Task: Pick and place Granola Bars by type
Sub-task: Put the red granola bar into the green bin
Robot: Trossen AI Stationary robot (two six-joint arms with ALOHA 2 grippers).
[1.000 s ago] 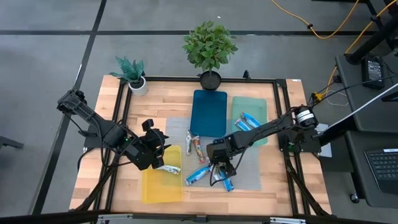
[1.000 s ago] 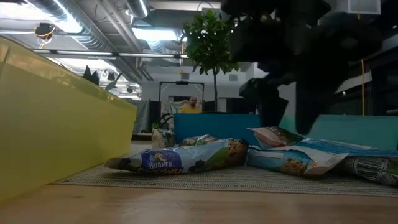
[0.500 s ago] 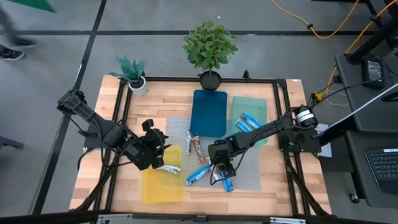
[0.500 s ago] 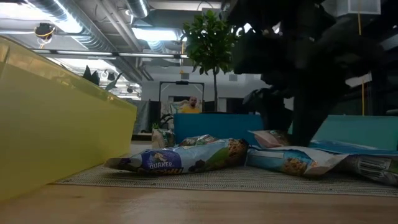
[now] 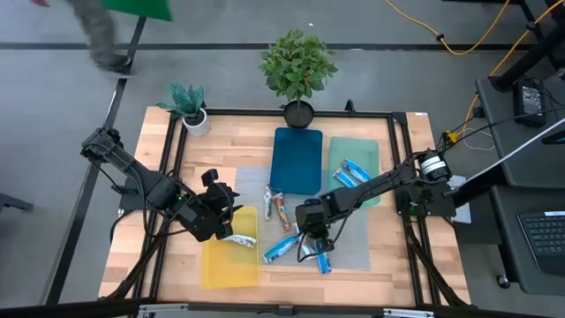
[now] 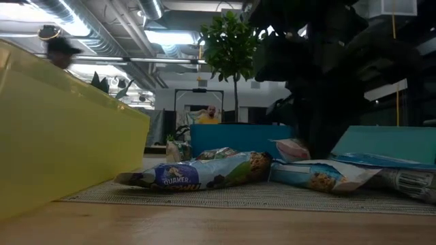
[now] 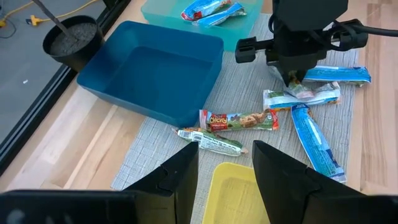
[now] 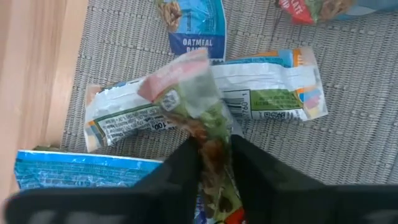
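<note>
Grey woven mat (image 5: 353,252) is where I am seeing my right gripper (image 8: 214,163) pinching a green-and-red granola bar (image 8: 198,106) above a white-wrapped bar (image 8: 261,96), while my left gripper (image 7: 225,163) is hanging parted over the yellow tray (image 5: 221,269).

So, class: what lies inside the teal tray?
Two blue-wrapped granola bars lie inside the teal tray, seen in both the high and left wrist views. The right arm crosses over the tray's near corner, so anything under that corner is hidden.
</note>
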